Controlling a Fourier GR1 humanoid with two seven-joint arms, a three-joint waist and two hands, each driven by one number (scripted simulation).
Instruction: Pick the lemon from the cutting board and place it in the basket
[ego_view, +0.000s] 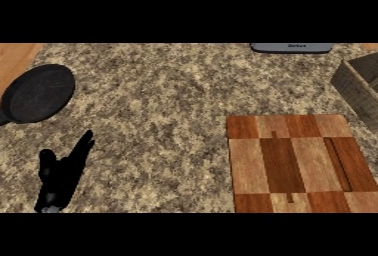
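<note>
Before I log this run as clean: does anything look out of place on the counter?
The cutting board holds no lemon, odd for this task. None shows on the counter or in the visible part of the basket.

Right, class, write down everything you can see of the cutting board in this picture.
The cutting board is a rectangular slab pieced from light and dark wooden blocks in a chequered pattern, with a thin dark groove running along its right side. It lies flat on the speckled stone counter at the view's lower right, and its near edge is cut off by the view. Nothing rests on it. The basket stands beyond its far right corner, apart from it.
</note>
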